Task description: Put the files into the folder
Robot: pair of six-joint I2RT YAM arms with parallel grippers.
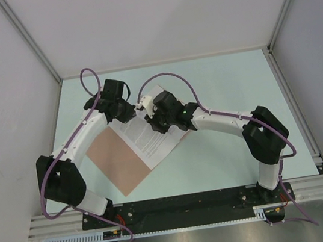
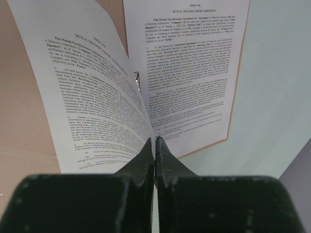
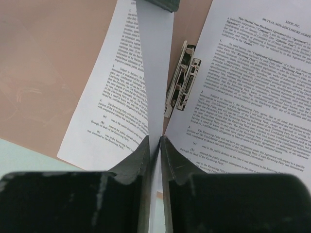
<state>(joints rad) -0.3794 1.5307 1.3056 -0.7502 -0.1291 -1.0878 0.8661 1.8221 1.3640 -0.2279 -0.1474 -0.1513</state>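
— Where are the files?
— Over the open folder (image 1: 115, 158), around the middle of the desk (image 1: 234, 159). One flat sheet (image 2: 194, 73) lies inside by the metal clip (image 3: 182, 80), and a raised printed sheet (image 2: 92, 97) curls above.
— And the claws?
— The left gripper (image 2: 154, 141) is pinched shut on its edge. The right gripper (image 3: 155, 141) nips what looks like the same sheet.
— Handling?
— Light, floppy and easily creased, I'd judge. Hold it by the edges only.

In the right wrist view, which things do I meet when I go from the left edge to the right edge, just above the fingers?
folder → printed page → white sheet standing on edge → metal clip → second printed page
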